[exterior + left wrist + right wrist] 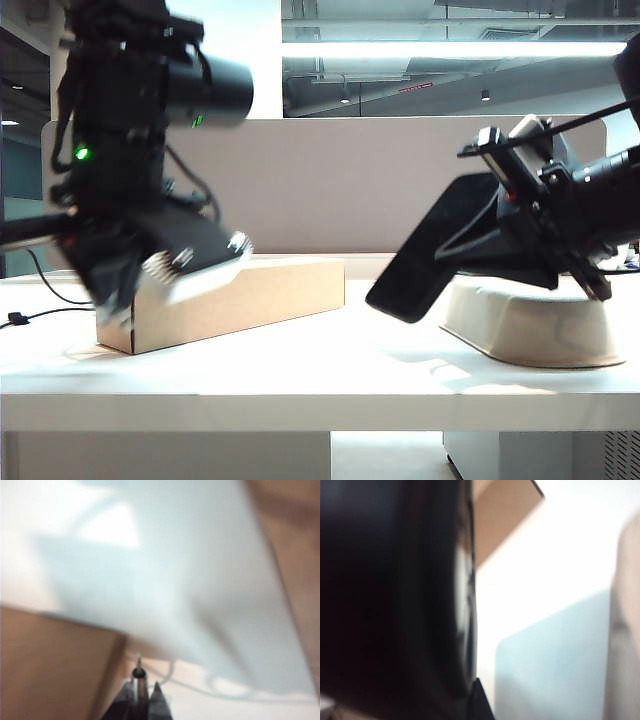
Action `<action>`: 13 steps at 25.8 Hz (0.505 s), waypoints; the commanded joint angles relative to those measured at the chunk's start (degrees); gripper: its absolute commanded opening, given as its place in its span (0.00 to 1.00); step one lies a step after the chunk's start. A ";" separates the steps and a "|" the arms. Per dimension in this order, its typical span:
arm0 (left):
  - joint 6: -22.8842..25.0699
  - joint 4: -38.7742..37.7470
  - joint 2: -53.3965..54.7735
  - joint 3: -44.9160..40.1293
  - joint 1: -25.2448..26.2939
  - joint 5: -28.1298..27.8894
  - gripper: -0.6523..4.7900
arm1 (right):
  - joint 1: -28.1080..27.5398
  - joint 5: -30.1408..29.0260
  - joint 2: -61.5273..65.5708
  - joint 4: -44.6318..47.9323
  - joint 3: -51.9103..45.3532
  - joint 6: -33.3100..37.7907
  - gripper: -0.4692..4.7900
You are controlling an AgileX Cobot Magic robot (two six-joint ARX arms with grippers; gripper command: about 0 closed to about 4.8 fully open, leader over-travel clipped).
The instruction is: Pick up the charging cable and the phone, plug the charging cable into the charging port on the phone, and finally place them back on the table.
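My left gripper is shut on the plug end of the charging cable. The black collar and small silver tip stick out past the fingertips. In the exterior view this gripper is blurred, low over the table in front of the cardboard box. A stretch of black cord lies on the table at far left. My right gripper is shut on the phone, which hangs tilted in the air with its lower end toward the middle. The phone fills the left half of the right wrist view beside one fingertip. I cannot make out the charging port.
A long cardboard box lies on the table behind the left gripper. A beige paper-pulp bowl sits upside down under the right arm. A grey partition panel closes off the back of the table.
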 commanded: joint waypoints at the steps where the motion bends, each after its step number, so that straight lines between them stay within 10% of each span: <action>1: -6.58 0.24 -2.05 3.17 -0.22 6.27 0.11 | 0.00 0.70 -1.16 4.94 0.72 -0.52 0.07; 13: -30.84 -3.89 -2.71 19.69 -0.79 26.88 0.11 | 0.00 0.02 -10.62 4.15 4.37 -2.10 0.07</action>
